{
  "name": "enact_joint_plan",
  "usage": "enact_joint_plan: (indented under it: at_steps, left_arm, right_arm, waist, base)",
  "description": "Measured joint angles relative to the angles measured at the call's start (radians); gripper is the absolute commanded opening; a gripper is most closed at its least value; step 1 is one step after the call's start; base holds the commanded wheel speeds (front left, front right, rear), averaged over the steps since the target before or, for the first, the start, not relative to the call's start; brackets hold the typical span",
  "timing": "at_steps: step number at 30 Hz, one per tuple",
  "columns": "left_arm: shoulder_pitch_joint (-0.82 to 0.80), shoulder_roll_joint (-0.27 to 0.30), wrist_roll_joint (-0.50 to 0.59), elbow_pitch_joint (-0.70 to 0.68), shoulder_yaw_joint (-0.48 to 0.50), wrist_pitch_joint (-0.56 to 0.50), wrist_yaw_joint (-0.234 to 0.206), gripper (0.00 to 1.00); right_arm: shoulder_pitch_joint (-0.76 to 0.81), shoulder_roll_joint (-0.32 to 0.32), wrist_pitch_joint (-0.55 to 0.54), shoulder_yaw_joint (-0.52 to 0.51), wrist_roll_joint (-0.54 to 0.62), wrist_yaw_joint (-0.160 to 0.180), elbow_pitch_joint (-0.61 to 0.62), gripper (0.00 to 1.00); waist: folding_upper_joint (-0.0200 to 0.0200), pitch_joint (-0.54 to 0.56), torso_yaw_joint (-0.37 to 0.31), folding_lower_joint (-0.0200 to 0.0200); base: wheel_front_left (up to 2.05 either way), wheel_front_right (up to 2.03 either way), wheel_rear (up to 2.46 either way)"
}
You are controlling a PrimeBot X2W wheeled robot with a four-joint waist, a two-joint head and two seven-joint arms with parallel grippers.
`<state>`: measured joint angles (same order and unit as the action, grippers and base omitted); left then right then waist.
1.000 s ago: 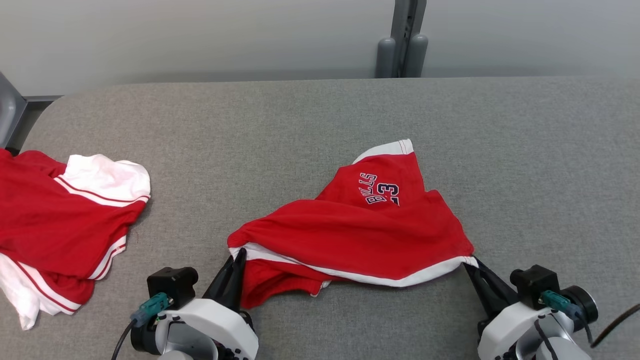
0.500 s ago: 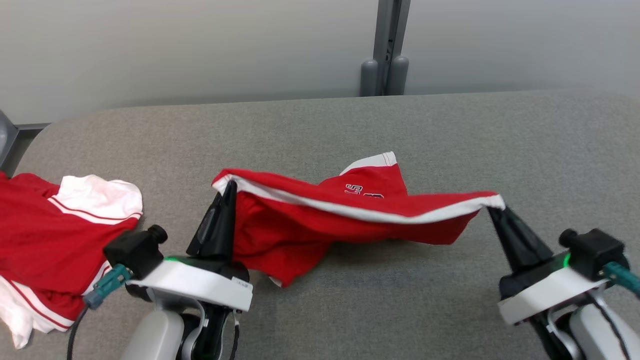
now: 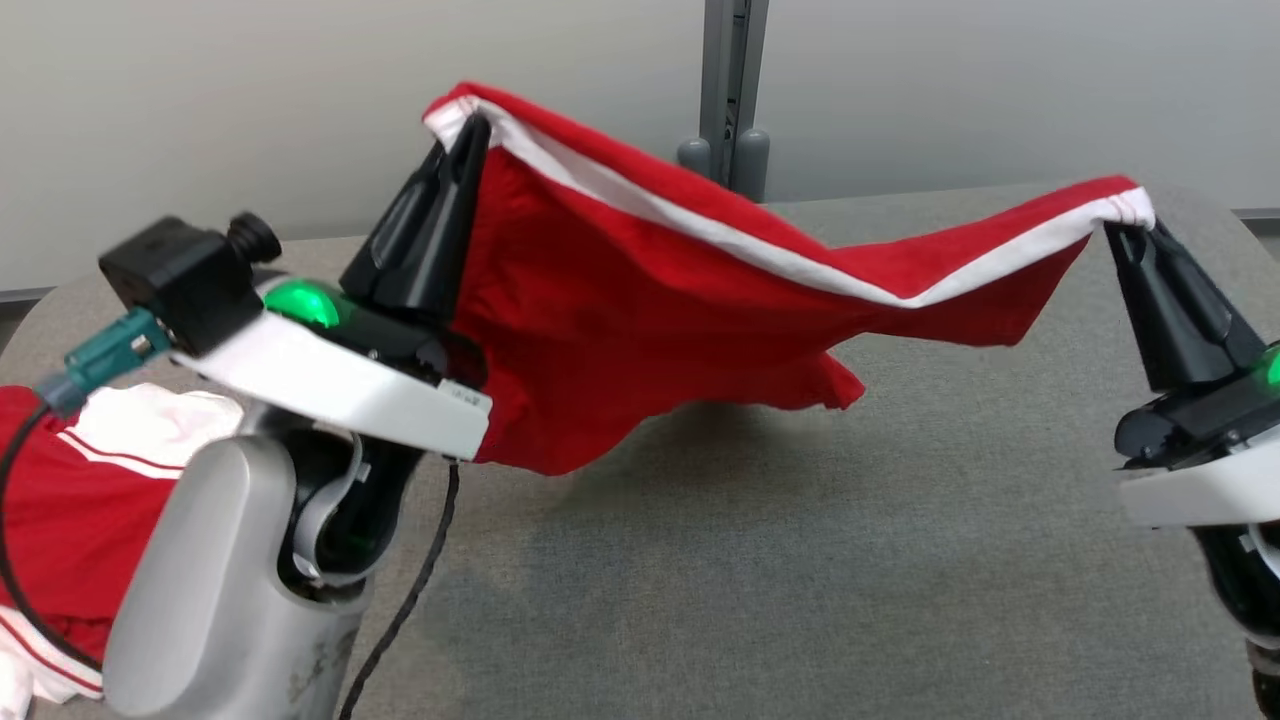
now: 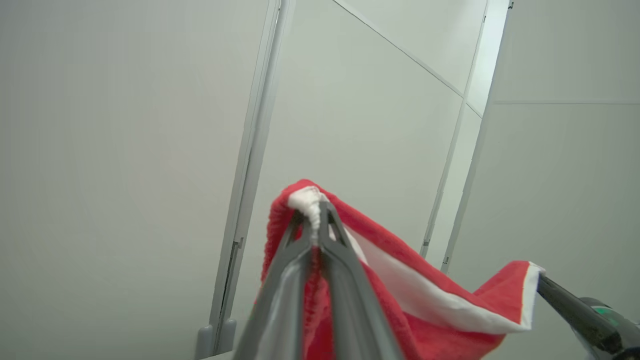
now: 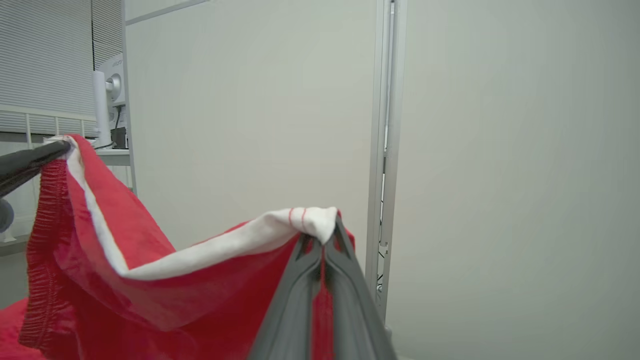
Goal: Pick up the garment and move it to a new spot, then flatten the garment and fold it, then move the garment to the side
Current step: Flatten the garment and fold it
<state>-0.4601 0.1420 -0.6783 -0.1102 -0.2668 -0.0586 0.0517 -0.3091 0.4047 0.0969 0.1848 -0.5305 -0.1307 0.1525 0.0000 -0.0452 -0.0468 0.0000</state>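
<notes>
The garment [image 3: 640,290] is a pair of red shorts with a white band, hanging in the air above the grey table [image 3: 800,560]. My left gripper [image 3: 470,125] is shut on its upper left corner, held high. My right gripper [image 3: 1125,228] is shut on the other end of the white band, lower at the right. The cloth sags between them and its lower edge hangs just over the table. In the left wrist view the fingers [image 4: 305,250] pinch the white hem of the garment [image 4: 400,290]. In the right wrist view the fingers [image 5: 310,270] clamp the white edge of the garment [image 5: 150,280].
A second red and white garment [image 3: 70,490] lies crumpled at the table's left edge, partly behind my left arm. A grey post [image 3: 728,90] stands against the pale wall behind the table.
Both grippers have risen, lifting the garment off the table; the left went higher than the right. The head camera has tilted up, shifting the whole picture.
</notes>
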Motion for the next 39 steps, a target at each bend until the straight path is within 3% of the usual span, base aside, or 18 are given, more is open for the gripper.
enact_joint_plan:
  at_steps: [7, 14, 20, 26, 31, 39]
  left_arm:
    - [-0.239, 0.021, -0.03, 0.05, 0.017, -0.106, 0.01, 0.0]
    - [-0.566, 0.037, -0.048, 0.263, 0.064, -0.164, 0.0, 0.0]
    - [-0.856, 0.072, 0.032, 0.462, 0.055, -0.091, 0.032, 0.0]
    - [-1.044, 0.111, 0.092, 0.618, 0.016, 0.039, 0.065, 0.0]
    - [-1.037, 0.143, 0.117, 0.823, -0.042, 0.151, 0.074, 0.0]
    - [-0.896, 0.157, -0.014, 0.872, -0.128, 0.202, 0.078, 0.0]
  right_arm:
    - [-0.143, 0.011, -0.073, -0.001, -0.028, 0.0, 0.034, 0.0]
    - [-0.521, -0.01, -0.06, 0.073, -0.032, 0.0, -0.182, 0.0]
    - [-0.872, -0.099, 0.047, 0.1, 0.016, 0.0, -0.388, 0.0]
    - [-1.037, -0.187, 0.14, 0.099, 0.058, 0.0, -0.535, 0.0]
    - [-0.981, -0.284, 0.162, 0.192, 0.044, 0.0, -0.61, 0.0]
    - [-0.824, -0.28, 0.163, 0.244, 0.03, 0.0, -0.528, 0.0]
  waist:
    - [0.0, -0.055, -0.021, 0.0]
    - [0.0, -0.196, -0.058, 0.0]
    - [0.0, -0.344, -0.105, 0.0]
    - [0.0, -0.46, -0.155, 0.0001]
    - [0.0, -0.576, -0.213, 0.0002]
    - [0.0, -0.614, -0.241, 0.0001]
  base:
    - [0.0, 0.0, 0.0]
    - [0.0, 0.0, 0.0]
    - [0.0, 0.0, 0.0]
    - [0.0, 0.0, 0.0]
    - [0.0, 0.0, 0.0]
    - [0.0, 0.0, 0.0]
